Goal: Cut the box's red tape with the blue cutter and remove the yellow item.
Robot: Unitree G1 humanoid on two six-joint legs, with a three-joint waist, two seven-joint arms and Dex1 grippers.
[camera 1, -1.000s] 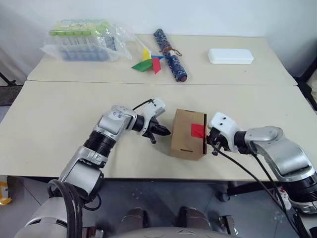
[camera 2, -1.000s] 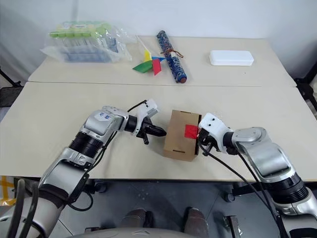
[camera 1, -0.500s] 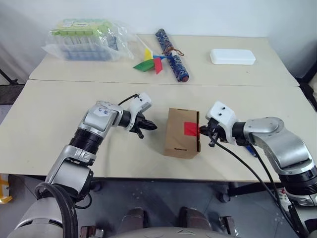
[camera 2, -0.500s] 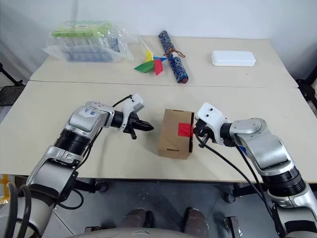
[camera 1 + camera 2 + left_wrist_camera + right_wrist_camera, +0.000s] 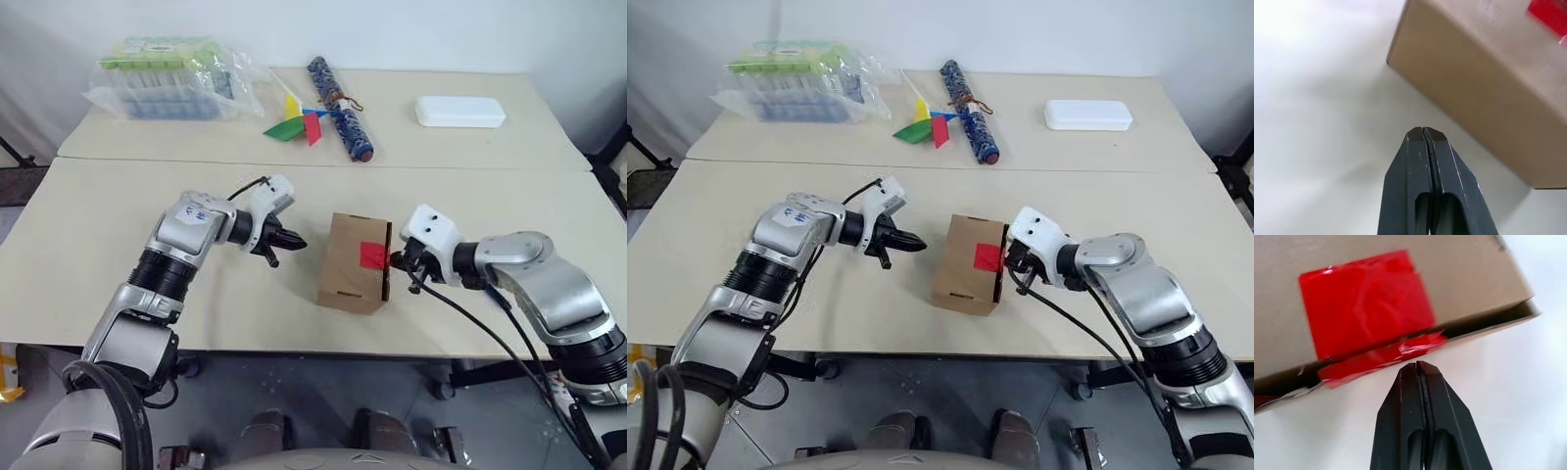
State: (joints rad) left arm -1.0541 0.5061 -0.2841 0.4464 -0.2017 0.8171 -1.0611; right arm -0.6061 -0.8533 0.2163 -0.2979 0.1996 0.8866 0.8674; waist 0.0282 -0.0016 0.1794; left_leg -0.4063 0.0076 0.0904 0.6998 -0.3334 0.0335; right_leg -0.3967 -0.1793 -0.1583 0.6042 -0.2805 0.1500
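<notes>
Right wrist: red tape (image 5: 1364, 296) just past tool (image 5: 1417, 365)

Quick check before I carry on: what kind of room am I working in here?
Probably a lab or test workspace rather than a home. Two plain beige tables stand pushed together against a bare white wall, with staged props laid out: a cardboard box, a paper pinwheel and a bagged pack.

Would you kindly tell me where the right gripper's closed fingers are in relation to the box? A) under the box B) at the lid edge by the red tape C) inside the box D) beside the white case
B: the right gripper, fingers shut, sits at the lid edge of the box by the red tape.
</notes>
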